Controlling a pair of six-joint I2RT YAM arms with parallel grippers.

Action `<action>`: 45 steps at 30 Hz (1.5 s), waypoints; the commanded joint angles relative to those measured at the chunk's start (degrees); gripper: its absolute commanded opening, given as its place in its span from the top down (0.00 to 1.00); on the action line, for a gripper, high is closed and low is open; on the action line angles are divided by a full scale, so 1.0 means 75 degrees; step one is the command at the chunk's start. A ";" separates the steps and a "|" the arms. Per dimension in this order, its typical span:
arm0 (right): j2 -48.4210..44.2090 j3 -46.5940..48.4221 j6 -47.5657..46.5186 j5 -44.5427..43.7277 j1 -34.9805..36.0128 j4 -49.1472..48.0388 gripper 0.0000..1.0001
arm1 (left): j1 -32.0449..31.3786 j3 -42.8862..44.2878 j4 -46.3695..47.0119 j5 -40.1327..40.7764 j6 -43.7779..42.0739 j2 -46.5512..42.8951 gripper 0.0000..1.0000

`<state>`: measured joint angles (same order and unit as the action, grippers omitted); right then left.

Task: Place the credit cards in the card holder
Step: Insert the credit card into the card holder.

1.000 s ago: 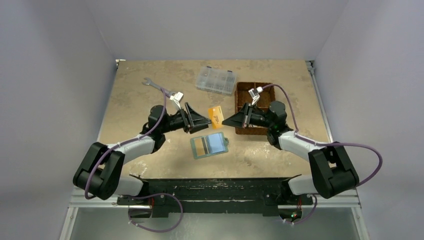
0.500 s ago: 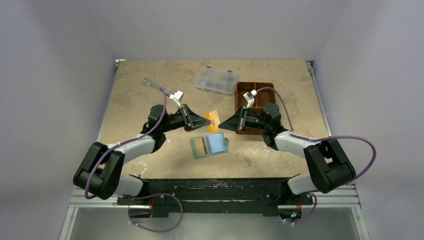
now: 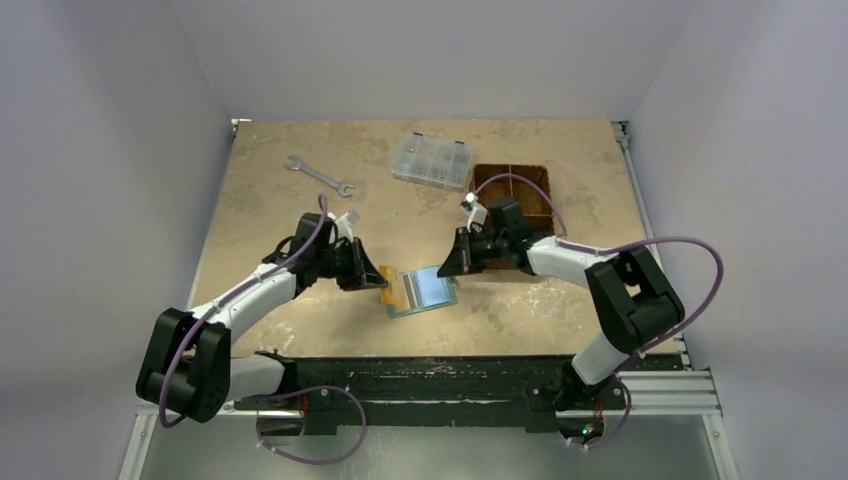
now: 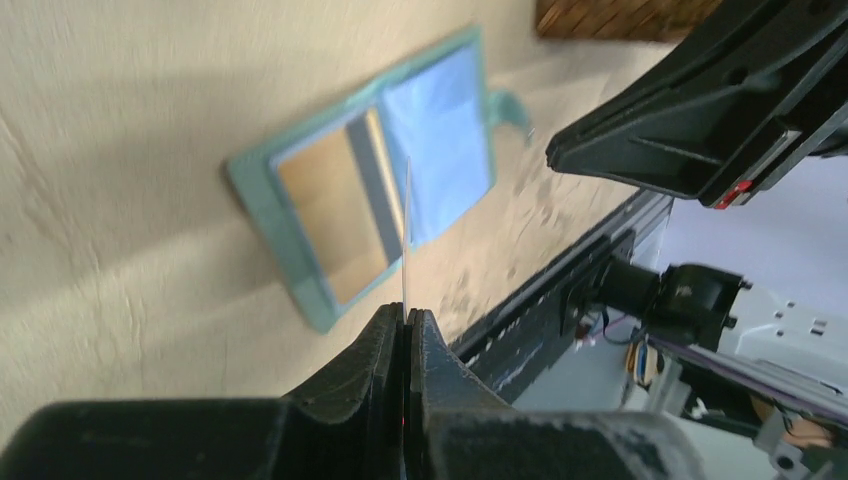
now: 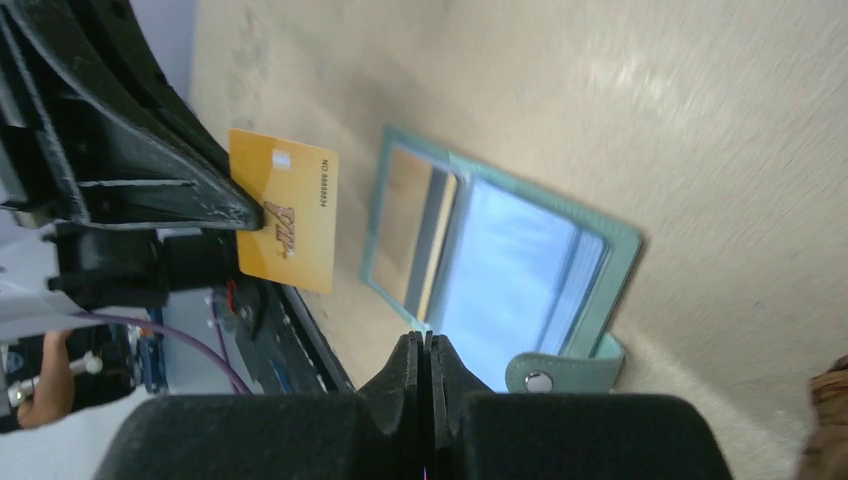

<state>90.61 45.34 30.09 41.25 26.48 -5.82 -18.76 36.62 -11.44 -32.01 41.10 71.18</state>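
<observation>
Jaws of the left claw (image 4: 405,322) pinched the orange card (image 5: 285,210), open card holder (image 5: 500,265) just beyond; right claw (image 5: 427,345) stood closed, empty.

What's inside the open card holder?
The card holder has a tan, dark-striped card in one pocket. The pale blue pocket looks empty; anything behind it is hidden. The orange-gold card is outside, in the left gripper.
</observation>
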 commanded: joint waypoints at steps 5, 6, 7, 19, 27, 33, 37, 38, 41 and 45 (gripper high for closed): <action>0.0508 0.0379 -0.0645 -0.0937 0.0592 0.0449 1.00 | 0.0018 -0.0540 0.0751 -0.1463 0.0314 0.0603 1.00; 0.0559 0.0387 -0.0667 -0.1086 0.0612 0.0462 1.00 | 0.0016 -0.0527 0.0838 -0.1493 0.0293 0.0761 1.00; 0.0589 0.0388 -0.0687 -0.1208 0.0636 0.0462 1.00 | 0.0007 -0.0514 0.0905 -0.1513 0.0278 0.0898 1.00; 0.1001 -0.0113 -0.0471 -0.2112 0.0652 0.0028 1.00 | 0.0006 -0.0371 0.1981 -0.1985 0.0311 0.1987 1.00; 0.1159 -0.0291 -0.0372 -0.2208 0.0652 -0.0079 1.00 | 0.0003 -0.0453 0.2378 -0.2308 0.0288 0.2383 1.00; 0.1168 -0.0327 -0.0390 -0.2173 0.0652 -0.0097 1.00 | -0.0005 -0.0477 0.2837 -0.2459 0.0437 0.2607 1.00; 0.1110 -0.0318 -0.0390 -0.2161 0.0653 -0.0095 1.00 | -0.0002 -0.0462 0.2923 -0.2435 0.0441 0.2815 1.00; 0.1095 -0.0324 -0.0390 -0.2161 0.0653 -0.0091 1.00 | 0.0003 -0.0459 0.2956 -0.2425 0.0457 0.2850 1.00; 0.1080 -0.0336 -0.0390 -0.2165 0.0653 -0.0095 1.00 | -0.0005 -0.0425 0.2975 -0.2451 0.0415 0.2977 1.00; 0.1094 -0.0350 -0.0390 -0.2156 0.0653 -0.0112 1.00 | -0.0006 -0.0465 0.3179 -0.2517 0.0430 0.3045 1.00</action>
<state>98.17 44.21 27.59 28.91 31.51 -7.38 -18.79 32.77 8.82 -48.97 44.40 93.45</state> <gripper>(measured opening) 0.021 0.030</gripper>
